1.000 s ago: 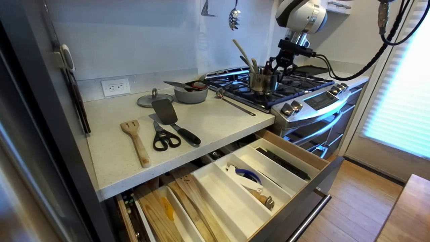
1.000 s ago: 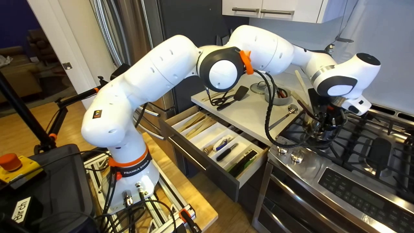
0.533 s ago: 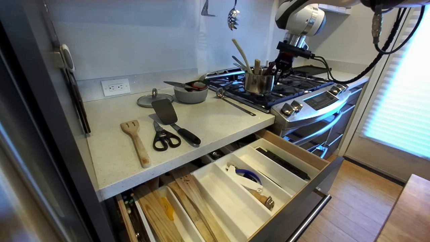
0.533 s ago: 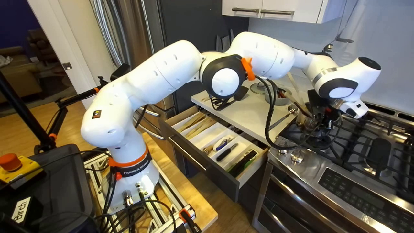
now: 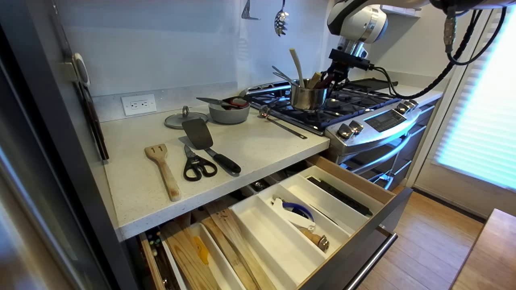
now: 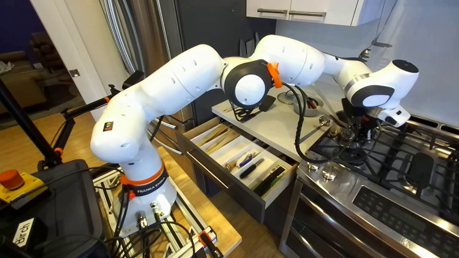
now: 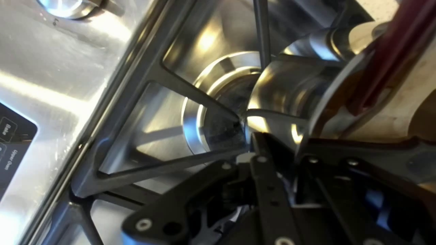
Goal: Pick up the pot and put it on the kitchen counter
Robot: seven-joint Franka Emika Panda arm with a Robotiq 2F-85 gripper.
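1. Pot over the stovetop, its rim pinched narrowly in the pincer.
2. One-sided hold plus leaning utensils could twist the pot, spilling them.
3. Setting it on the counter could go crooked if the ladle ends up beneath.
4. Its base, perhaps clear of the grates, is hard to judge; in an exterior view the pincer hides much of the pot.
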